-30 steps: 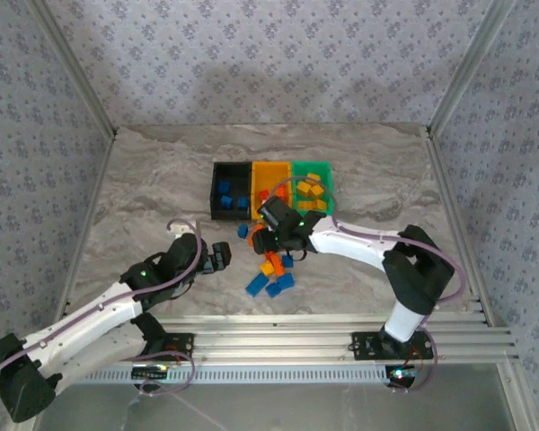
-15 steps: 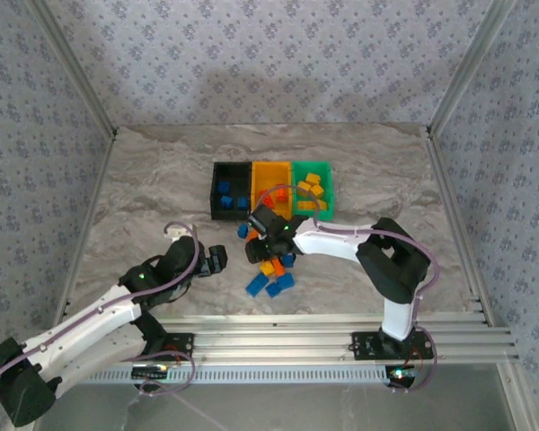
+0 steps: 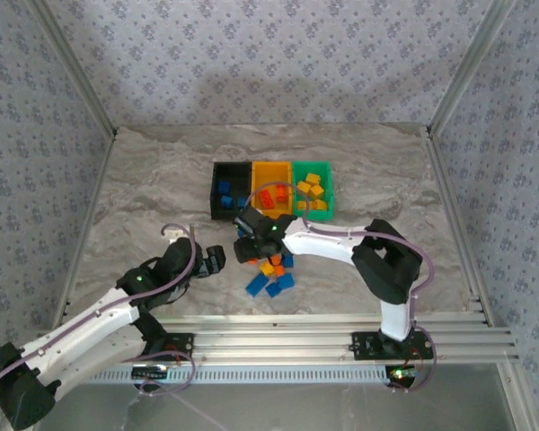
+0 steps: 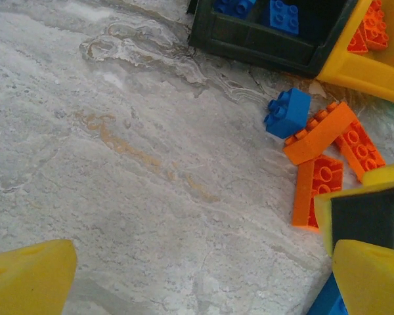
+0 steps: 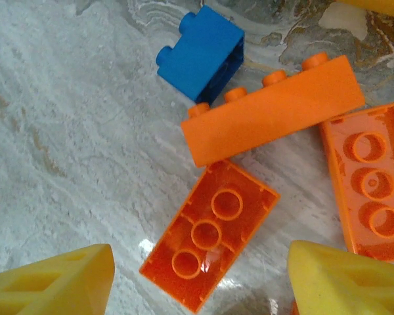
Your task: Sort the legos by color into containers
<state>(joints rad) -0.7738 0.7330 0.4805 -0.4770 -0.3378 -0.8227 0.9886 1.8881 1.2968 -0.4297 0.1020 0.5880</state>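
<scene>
Three joined containers stand mid-table: black [image 3: 231, 199] with blue legos, yellow-orange [image 3: 271, 193] with red-orange ones, green [image 3: 313, 193] with yellow-orange ones. Loose legos lie in front of them: blue [image 3: 256, 285] and orange [image 3: 269, 267]. My right gripper [image 5: 200, 282] is open low over this pile. An upside-down red-orange brick [image 5: 210, 233] lies flat between its fingers, touching neither. Beyond it are a long orange brick [image 5: 272, 111] and a blue brick [image 5: 200, 52]. My left gripper [image 4: 203, 282] stands open over bare table just left of the pile.
In the left wrist view the black bin [image 4: 269, 39] and the yellow bin [image 4: 361, 65] sit close ahead, with a blue brick [image 4: 287, 113] and orange bricks [image 4: 318, 134] before them. The two grippers are close together [image 3: 229, 256]. Metal frame posts border the table.
My right gripper has swung left, from in front of the yellow-orange bin to the left side of the loose pile, and its jaws have widened. The left arm shifted only slightly.
</scene>
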